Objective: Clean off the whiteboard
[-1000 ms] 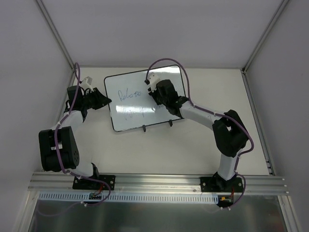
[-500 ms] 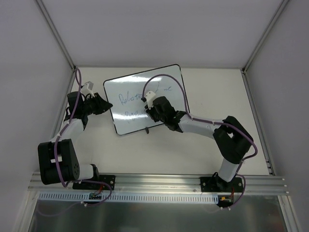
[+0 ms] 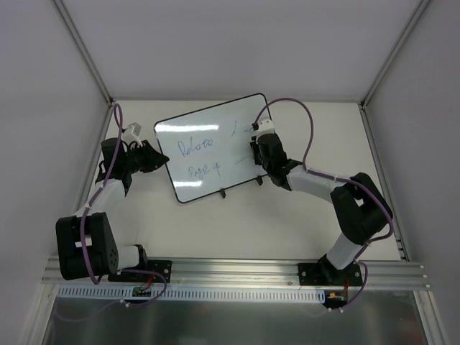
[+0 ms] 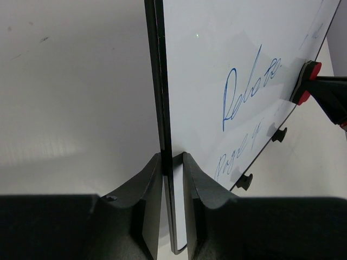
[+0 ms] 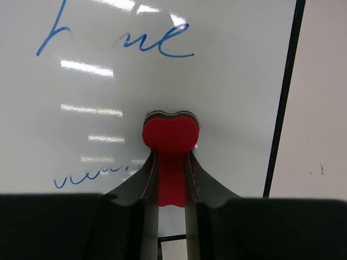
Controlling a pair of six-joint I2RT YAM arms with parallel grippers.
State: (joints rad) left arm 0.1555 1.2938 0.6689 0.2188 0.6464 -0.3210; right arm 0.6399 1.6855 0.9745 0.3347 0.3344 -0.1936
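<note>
Open desk stretches along the near side of the whiteboard. The left hand occupies its left edge; the right hand, with a red eraser, covers its right part.

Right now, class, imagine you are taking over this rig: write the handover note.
Left end effector: shut on the whiteboard's left edge, steadying it.
Right end effector: shut on the eraser, which seems pressed against the board's right side.
Done: little; only some strokes near the eraser look faint or broken.
Left: wipe the blue writing across the middle, then the fragments at right.
</note>
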